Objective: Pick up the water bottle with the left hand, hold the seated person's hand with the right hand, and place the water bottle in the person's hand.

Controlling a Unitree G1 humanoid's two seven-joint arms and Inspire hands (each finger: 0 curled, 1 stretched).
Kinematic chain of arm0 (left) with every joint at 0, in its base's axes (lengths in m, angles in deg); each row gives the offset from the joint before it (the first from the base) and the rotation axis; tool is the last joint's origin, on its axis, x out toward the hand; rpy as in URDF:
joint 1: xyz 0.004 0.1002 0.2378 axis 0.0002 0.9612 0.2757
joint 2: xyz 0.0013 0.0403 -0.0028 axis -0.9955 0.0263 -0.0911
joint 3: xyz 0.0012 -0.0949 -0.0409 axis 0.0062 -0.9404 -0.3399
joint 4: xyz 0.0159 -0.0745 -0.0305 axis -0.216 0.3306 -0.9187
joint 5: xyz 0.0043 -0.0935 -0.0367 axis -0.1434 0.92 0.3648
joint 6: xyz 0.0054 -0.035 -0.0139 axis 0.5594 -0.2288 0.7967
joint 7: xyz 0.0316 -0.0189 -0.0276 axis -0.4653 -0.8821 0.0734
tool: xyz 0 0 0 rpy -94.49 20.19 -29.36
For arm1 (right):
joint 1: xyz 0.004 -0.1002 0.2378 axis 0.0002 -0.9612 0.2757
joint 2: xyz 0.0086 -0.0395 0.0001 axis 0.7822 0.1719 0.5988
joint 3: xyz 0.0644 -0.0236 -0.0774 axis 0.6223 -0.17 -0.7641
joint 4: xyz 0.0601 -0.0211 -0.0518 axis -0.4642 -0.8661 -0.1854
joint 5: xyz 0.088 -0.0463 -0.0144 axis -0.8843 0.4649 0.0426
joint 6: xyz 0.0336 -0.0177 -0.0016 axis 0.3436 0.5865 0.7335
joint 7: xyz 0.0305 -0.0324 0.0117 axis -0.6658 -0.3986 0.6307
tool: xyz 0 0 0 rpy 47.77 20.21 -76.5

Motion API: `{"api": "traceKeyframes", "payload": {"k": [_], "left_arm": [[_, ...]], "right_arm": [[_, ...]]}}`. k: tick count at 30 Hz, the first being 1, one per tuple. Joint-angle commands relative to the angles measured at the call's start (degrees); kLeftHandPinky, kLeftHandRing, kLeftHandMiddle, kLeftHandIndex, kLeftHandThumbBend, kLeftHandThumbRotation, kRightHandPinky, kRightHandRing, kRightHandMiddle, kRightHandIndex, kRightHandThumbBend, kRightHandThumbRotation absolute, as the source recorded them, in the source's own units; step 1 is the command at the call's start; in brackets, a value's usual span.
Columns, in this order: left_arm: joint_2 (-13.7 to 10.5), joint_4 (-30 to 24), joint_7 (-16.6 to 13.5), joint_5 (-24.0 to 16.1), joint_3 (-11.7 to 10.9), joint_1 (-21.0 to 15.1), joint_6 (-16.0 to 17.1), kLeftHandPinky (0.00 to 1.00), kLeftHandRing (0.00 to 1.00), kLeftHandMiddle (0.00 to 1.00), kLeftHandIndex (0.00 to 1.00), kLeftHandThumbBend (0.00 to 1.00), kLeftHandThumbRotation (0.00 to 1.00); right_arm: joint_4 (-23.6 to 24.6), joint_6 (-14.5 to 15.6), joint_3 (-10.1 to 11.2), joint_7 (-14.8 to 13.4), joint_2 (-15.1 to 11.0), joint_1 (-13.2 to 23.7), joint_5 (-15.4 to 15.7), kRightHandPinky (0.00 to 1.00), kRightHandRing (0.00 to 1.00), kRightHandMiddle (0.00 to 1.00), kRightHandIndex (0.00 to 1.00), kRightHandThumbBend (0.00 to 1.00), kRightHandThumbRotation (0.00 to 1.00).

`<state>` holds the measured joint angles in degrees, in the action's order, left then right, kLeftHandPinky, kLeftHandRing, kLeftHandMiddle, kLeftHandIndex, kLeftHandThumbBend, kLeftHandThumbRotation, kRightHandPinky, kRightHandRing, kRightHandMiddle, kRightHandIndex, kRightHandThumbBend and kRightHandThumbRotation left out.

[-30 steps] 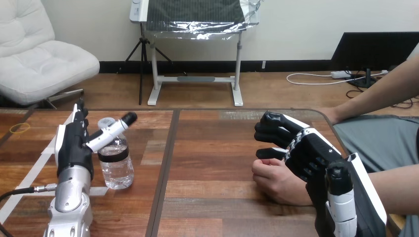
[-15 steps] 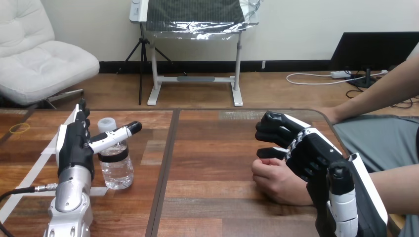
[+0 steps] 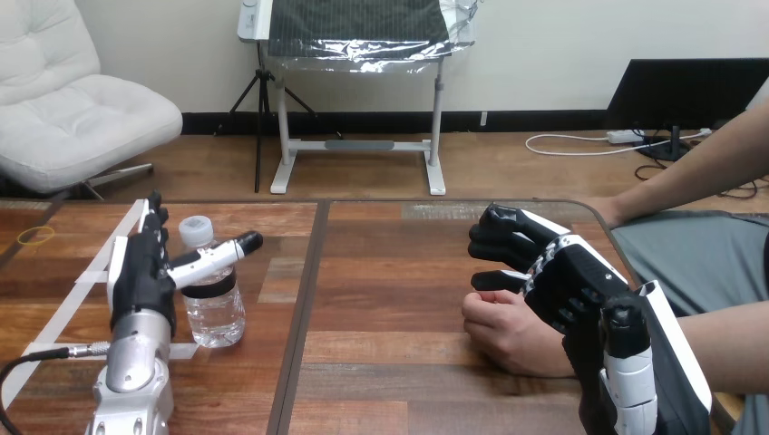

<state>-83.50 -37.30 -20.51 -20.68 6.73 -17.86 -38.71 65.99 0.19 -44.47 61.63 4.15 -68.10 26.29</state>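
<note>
Left hand (image 3: 141, 276) is standing open beside the water bottle (image 3: 215, 308), not yet gripping it.
The bottle is resting upright on the table (image 3: 390, 272), just right of that hand's straight fingers, with the thumb lying across its neck; lifting and handover are remaining, I judge. The right hand (image 3: 558, 276) is lying over the person's hand (image 3: 508, 335), hiding part of it, so I cannot tell whether it is gripping.

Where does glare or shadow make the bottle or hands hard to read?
Head view: light is even; a pale sheen sits on the table's far edge, away from the water bottle; the right hand's black underside is dark over the person's hand.
</note>
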Motion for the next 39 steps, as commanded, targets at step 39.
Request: {"api": "traceKeyframes", "payload": {"k": [39], "left_arm": [[-0.19,9.58,-1.94,-0.92,2.1,-7.99,-0.99,1.0,0.99,1.0,1.0,1.0,0.12]], "right_arm": [[2.35,-0.02,0.75,0.18,-0.28,3.47,-0.75,0.7,0.79,0.79,0.79,0.82,1.0]]}}
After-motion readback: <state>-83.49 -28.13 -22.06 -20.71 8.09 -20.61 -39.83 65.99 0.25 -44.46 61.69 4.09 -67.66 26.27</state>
